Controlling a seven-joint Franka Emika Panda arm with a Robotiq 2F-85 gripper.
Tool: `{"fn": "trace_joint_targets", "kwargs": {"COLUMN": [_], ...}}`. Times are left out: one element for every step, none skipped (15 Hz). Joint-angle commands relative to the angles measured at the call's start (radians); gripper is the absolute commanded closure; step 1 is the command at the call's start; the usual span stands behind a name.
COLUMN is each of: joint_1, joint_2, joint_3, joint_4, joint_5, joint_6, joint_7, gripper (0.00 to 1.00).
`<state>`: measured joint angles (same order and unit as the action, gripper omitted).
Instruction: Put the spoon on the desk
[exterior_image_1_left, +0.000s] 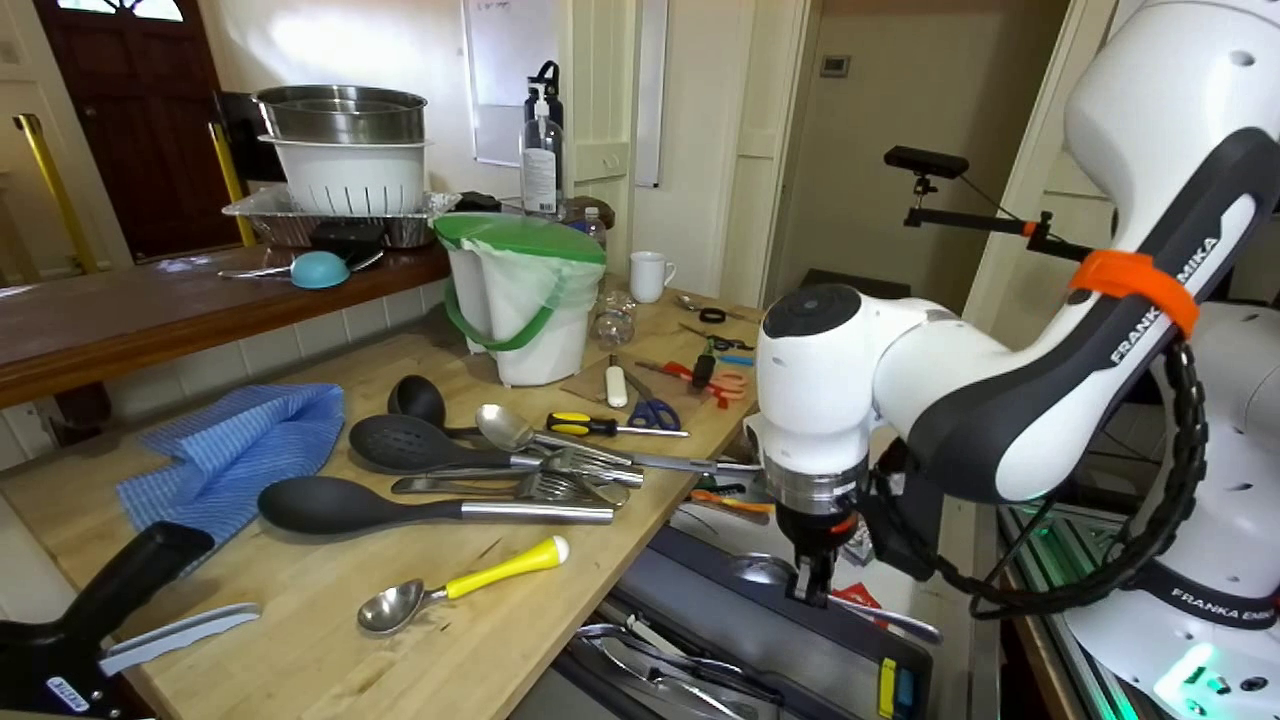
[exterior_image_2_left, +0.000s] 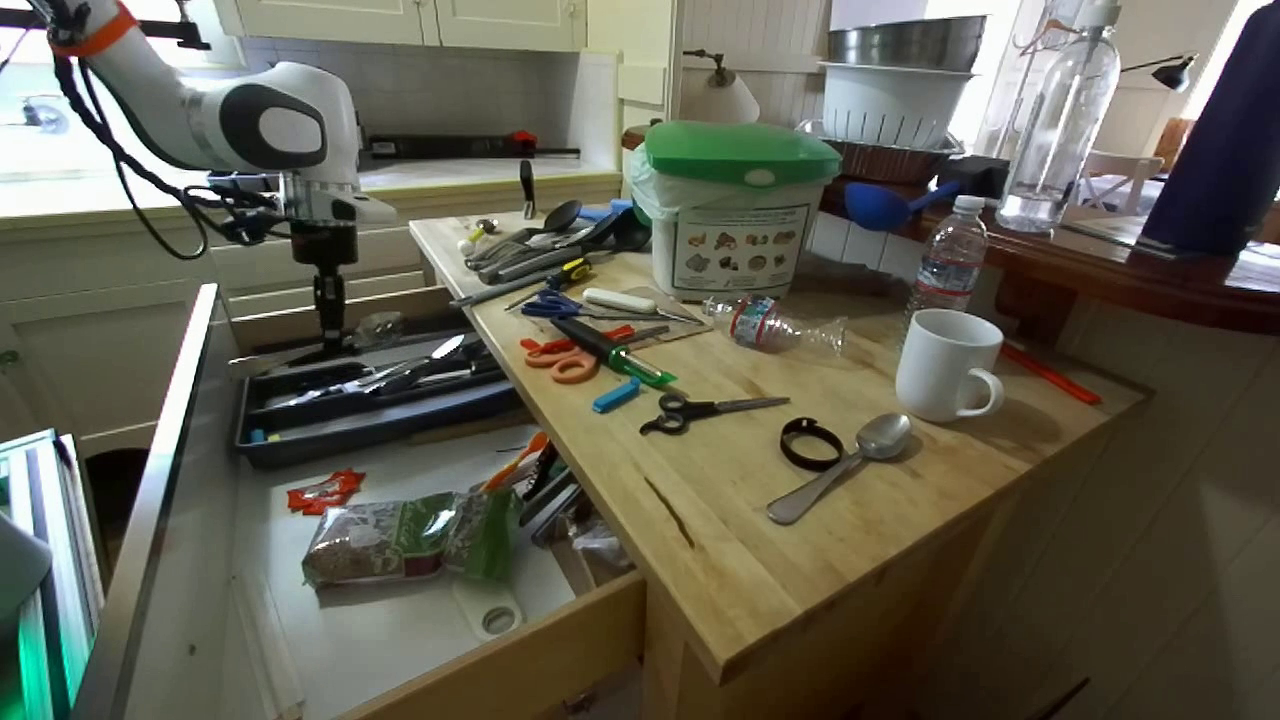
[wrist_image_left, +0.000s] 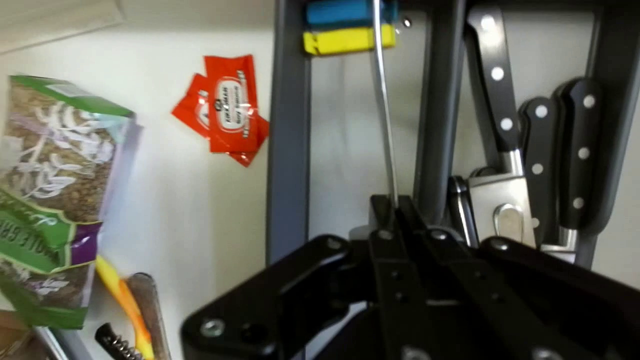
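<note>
My gripper is shut on a metal spoon; its fingertips show in both exterior views (exterior_image_1_left: 811, 590) (exterior_image_2_left: 331, 342) and in the wrist view (wrist_image_left: 395, 205). The spoon's handle (wrist_image_left: 384, 100) runs edge-on up from the fingertips in the wrist view. In an exterior view the spoon's round bowl (exterior_image_1_left: 760, 569) is on one side of the fingers and the handle on the other; the spoon also shows in an exterior view (exterior_image_2_left: 262, 362). The spoon is at the dark grey tray in the open drawer; its height above it is hard to tell. The pale wood desk (exterior_image_1_left: 330, 665) (exterior_image_2_left: 740, 575) stands beside the drawer.
Black-handled utensils (exterior_image_1_left: 340, 505), a yellow-handled scoop (exterior_image_1_left: 500, 575), scissors (exterior_image_2_left: 690, 410), another spoon (exterior_image_2_left: 830, 475), a mug (exterior_image_2_left: 945, 365) and a green-lidded bin (exterior_image_1_left: 525, 300) stand or lie on the desk. The tray (exterior_image_2_left: 262, 452) holds knives (wrist_image_left: 572, 155). The drawer holds a bag (exterior_image_2_left: 400, 540).
</note>
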<state>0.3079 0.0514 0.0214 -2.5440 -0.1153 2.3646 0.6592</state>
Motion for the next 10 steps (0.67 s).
{"fn": "trace_joint_targets", "kwargs": {"joint_1": [-0.066, -0.076, -0.088, -0.102, -0.118, -0.133, -0.153, -0.171, -0.194, -0.216], "joint_2": [-0.102, -0.133, -0.156, -0.171, -0.184, -0.190, -0.190, -0.185, -0.168, -0.147], "joint_3": [0.056, 0.068, 0.077, 0.084, 0.087, 0.087, 0.082, 0.077, 0.065, 0.055], "joint_4": [0.058, 0.082, 0.098, 0.123, 0.153, 0.187, 0.227, 0.267, 0.321, 0.376], "joint_5": [-0.005, -0.018, -0.049, -0.065, -0.070, -0.071, -0.072, -0.070, -0.062, -0.053], "joint_6": [-0.277, -0.355, -0.377, -0.406, -0.412, -0.419, -0.409, -0.406, -0.400, -0.404], "joint_7": [-0.149, -0.165, -0.169, -0.153, -0.158, -0.169, -0.159, -0.158, -0.163, -0.169], "gripper": [0.99, 0.99, 0.99, 0.99, 0.99, 0.99, 0.99, 0.99, 0.99, 0.99]}}
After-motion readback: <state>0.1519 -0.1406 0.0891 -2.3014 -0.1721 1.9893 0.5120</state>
